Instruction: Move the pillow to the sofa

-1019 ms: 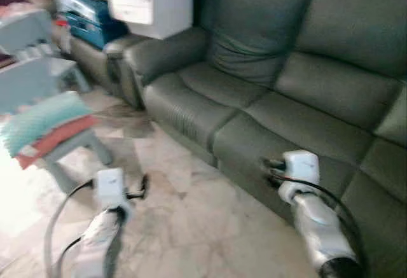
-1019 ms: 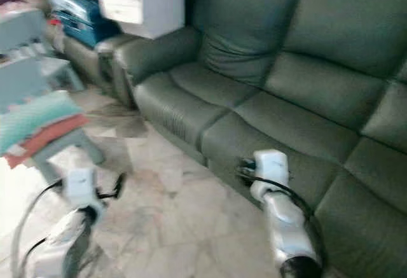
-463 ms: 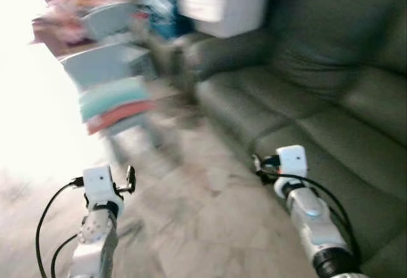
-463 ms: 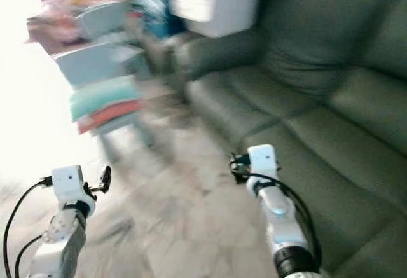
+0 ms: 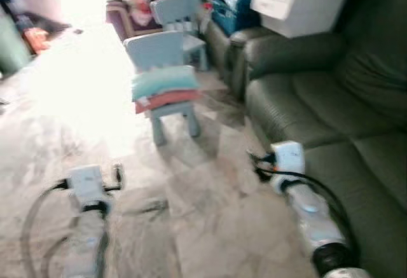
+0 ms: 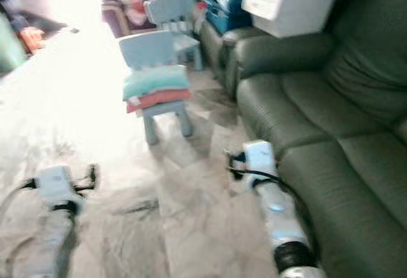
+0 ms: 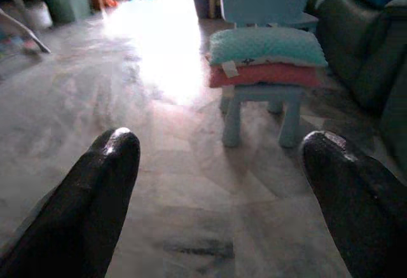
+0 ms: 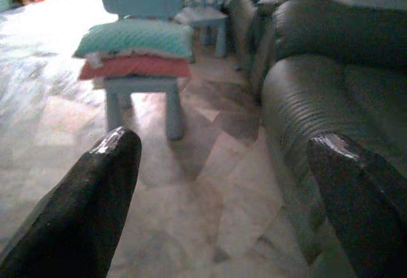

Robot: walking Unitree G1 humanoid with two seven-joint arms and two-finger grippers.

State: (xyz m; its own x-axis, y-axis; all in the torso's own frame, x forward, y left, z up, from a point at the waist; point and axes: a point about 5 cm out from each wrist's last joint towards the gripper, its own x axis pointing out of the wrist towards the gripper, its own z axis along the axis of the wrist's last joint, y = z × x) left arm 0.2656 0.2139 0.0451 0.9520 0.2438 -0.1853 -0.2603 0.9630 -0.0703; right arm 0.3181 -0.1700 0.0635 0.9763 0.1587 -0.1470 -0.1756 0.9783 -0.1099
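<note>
1. Head views: the teal pillow [image 5: 164, 81] lies on a red cushion [image 5: 166, 98] on a small blue chair [image 5: 166, 68], at twelve o'clock; the green sofa [image 5: 331, 106] is at two.
2. Left wrist view: left gripper [image 7: 216, 182], jaws spread, empty, aimed at the chair for approach.
3. Right wrist view: right gripper [image 8: 222, 189], jaws likewise apart, holding nothing.

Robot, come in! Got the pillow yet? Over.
Both grippers, left and right, open, empty. Teal pillow on red pillow, small blue chair. Sofa to the right.
</note>
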